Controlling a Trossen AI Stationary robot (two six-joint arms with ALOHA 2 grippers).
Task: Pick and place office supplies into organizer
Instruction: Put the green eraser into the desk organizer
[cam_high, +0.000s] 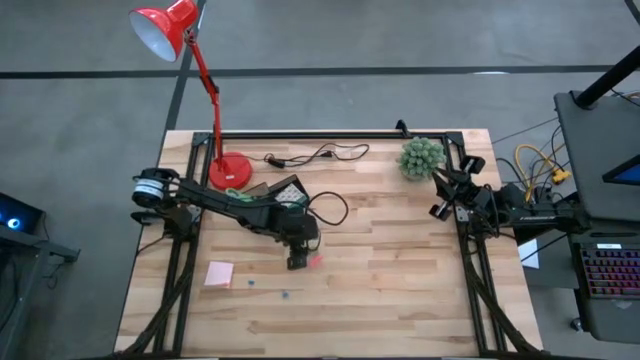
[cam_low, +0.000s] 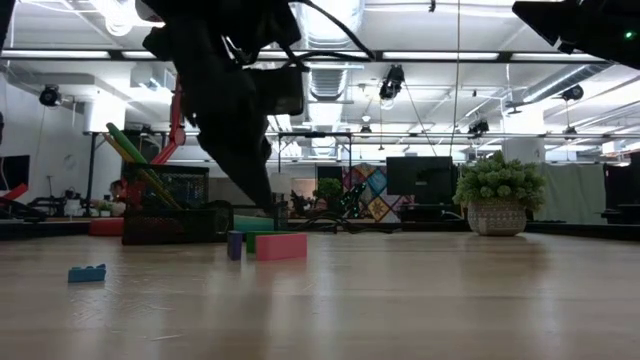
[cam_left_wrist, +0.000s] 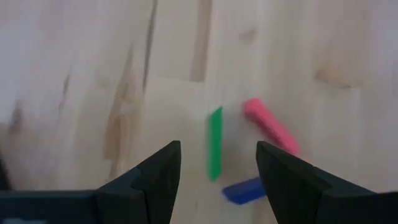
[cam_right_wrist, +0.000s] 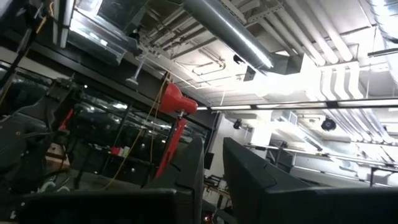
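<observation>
The left gripper hangs spread over a green piece, a pink piece and a blue piece on the counter. The organizer sits near the lamp base, with the pink pad well apart. The right gripper waits at the counter's edge, fingers nearly together, holding nothing; no writing is readable.

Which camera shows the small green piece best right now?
The left wrist view: the green piece lies in plain sight between the open left gripper fingers. The low view shows only an edge, half hidden. The high view hides it under the arm; the right wrist view misses it.
</observation>
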